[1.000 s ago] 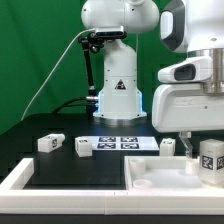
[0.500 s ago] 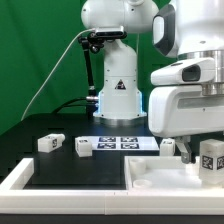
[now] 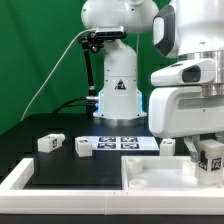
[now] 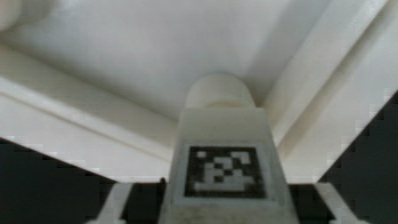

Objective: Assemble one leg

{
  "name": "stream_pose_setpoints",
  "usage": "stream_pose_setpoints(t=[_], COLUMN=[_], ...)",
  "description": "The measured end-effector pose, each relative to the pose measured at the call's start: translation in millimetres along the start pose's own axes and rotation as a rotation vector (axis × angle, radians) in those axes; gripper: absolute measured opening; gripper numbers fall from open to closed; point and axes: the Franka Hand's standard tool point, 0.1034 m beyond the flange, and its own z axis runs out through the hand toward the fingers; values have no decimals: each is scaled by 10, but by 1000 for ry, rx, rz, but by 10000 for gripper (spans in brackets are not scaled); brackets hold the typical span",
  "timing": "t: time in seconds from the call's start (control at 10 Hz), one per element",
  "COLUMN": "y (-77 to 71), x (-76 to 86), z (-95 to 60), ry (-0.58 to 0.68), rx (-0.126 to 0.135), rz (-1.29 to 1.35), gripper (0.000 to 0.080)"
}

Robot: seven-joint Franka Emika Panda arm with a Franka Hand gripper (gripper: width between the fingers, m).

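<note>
My gripper (image 3: pixel 207 148) is shut on a leg (image 3: pixel 211 158), a chunky white peg with a black-and-white tag. It holds the leg in the near right corner of the large white tray-like panel (image 3: pixel 150 176). In the wrist view the leg (image 4: pixel 224 130) stands between my fingers (image 4: pixel 135 202), its rounded end pointing at an inner corner of the panel (image 4: pixel 107 70). Three more legs lie on the black table: one (image 3: pixel 50 143) at the left, one (image 3: pixel 84 148) beside it, and one (image 3: pixel 168 146) just behind the panel.
The marker board (image 3: pixel 126 142) lies flat on the table in front of the robot base (image 3: pixel 118 98). A white rim (image 3: pixel 18 178) runs along the table's front left edge. A green backdrop stands behind.
The arm and gripper have shifted slightly toward the exterior view's left, and the fingers have just closed on the leg in the panel. The other legs have not moved.
</note>
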Motion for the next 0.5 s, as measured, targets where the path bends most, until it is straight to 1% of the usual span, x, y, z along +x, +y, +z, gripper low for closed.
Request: stream_pose_setpoints(t=[0.1,0.2,0.3,0.5], y=[3,13,11,-45], x=[-2,6,10,35], z=[3,8,14,28], ry=[0,6,21,58], rx=[0,14,32,43], rz=[1,97,281,559], gripper=[290,290,290,290])
